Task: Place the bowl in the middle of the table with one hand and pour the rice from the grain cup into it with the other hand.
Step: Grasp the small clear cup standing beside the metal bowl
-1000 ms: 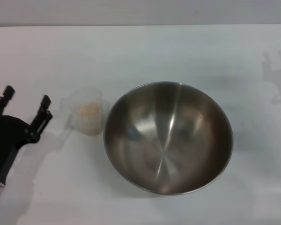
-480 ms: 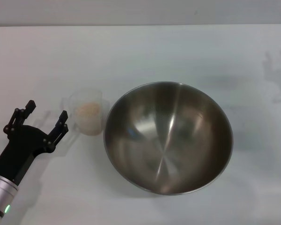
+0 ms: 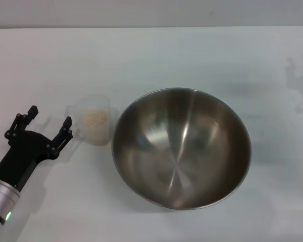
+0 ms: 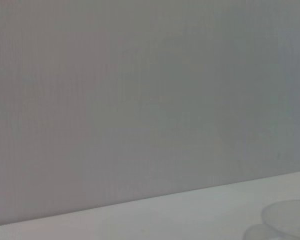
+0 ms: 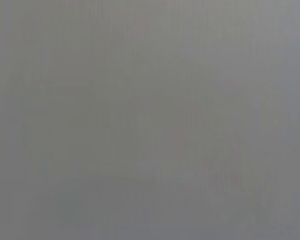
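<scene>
The steel bowl [image 3: 182, 147] stands empty on the white table [image 3: 156, 55], near its middle. The clear grain cup [image 3: 94, 121] holding rice [image 3: 95, 119] stands just left of the bowl, almost touching its rim. My left gripper [image 3: 47, 121] is open and empty, left of the cup, its nearer fingertip [image 3: 67, 122] a short gap from the cup's side. Part of the cup's rim shows in the left wrist view [image 4: 287, 220]. My right gripper is out of view; only its shadow falls at the table's right edge.
The table's far edge [image 3: 151, 27] meets a grey wall. The right wrist view shows only plain grey.
My left gripper sank and moved right toward the cup, its fingers staying open. In the last half second it barely shifted. The bowl and cup have not moved.
</scene>
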Robot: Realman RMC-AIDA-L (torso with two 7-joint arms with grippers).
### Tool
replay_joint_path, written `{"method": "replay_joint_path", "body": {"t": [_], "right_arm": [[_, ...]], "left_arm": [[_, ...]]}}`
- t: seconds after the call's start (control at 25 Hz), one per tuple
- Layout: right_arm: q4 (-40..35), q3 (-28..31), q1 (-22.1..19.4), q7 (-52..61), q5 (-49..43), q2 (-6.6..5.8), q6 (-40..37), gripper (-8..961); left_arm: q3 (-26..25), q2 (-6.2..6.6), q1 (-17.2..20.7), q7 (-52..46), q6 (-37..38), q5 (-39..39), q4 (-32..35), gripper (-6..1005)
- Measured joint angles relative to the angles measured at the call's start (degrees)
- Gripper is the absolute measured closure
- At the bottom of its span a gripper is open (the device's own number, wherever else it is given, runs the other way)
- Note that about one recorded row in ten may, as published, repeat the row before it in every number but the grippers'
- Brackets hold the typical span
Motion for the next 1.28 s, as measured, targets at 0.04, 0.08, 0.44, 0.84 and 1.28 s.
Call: {"method": "replay_joint_path", "body": {"t": [0.04,0.08,0.44,0.84,1.28], "right_arm": [[0.0,0.0,-0.04,0.0,0.0,0.0,-0.01,562],[0.01,0.0,-0.06,0.0,0.0,0.0,-0.01,562],[0.01,0.69,-0.12,0.0,0.0,0.0,-0.01,562],[0.0,0.71,0.23,0.0,-0.01,0.0,0.01,562],[-0.22,0.7,0.45,0.0,0.0,0.0,0.42,561]], "left_arm": [[-0.32,0.0,-0.32,0.0,-0.43,-0.01,0.0,205],[-0.48,0.0,-0.59,0.0,-0.79,-0.02,0.0,205],[-1.98,-0.01,-2.47,0.0,-3.45,-0.01,-0.01,207],[-3.77,-0.01,-3.82,0.0,-5.42,-0.02,-0.01,210],[-4.07,-0.14,-4.05,0.04,-5.59,0.24,-0.75,212]]}}
